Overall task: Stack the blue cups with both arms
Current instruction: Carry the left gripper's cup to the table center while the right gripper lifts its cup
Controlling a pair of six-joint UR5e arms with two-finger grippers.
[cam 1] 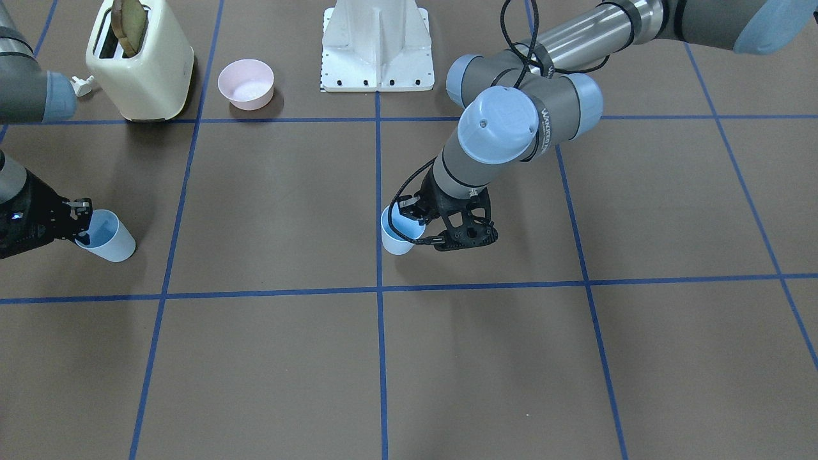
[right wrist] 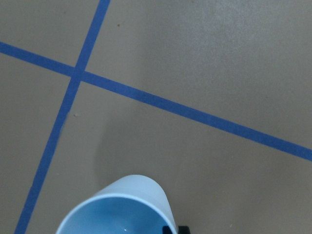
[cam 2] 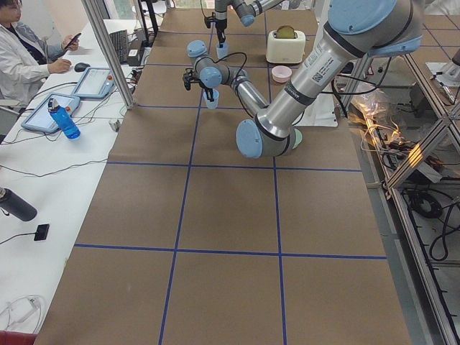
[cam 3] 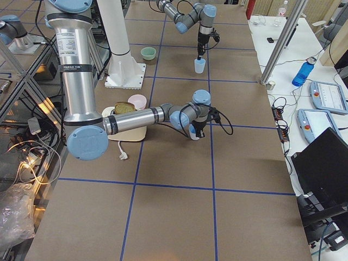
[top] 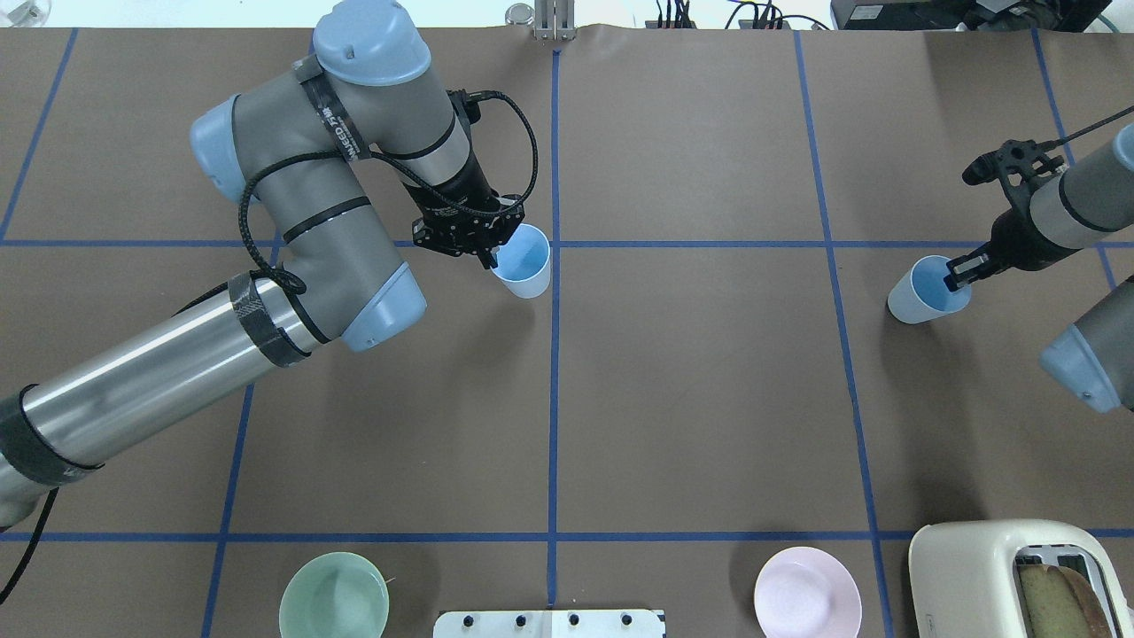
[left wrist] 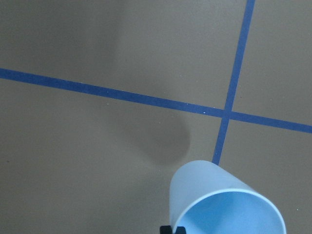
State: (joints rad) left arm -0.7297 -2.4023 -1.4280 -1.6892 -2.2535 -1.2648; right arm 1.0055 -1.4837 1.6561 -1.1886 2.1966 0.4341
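Blue cups (top: 524, 266) well apart; pink bowl (top: 806, 604), green bowl (top: 333, 597), toaster (top: 970, 571) aside.

A brown table (cam 2: 230, 215) gridded with blue tape lines (cam 2: 158, 164); alongside, a white bench (cam 2: 65, 194) holds a blue bottle (cam 2: 65, 121).

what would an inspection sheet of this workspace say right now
Surface: brown table cover with blue tape grid.
Job's things: two pale-blue tapered plastic cups, centre cup and right-side cup, apart, unstacked.
Clutter: cream toaster holding bread, round pink bowl, round pale-green bowl.
Grippers: left gripper shut on centre cup's rim; right gripper shut on right-side cup's rim.
Cables: black cable loops by left gripper.
Surroundings: seated white-coated operator, blue bottle on side bench.
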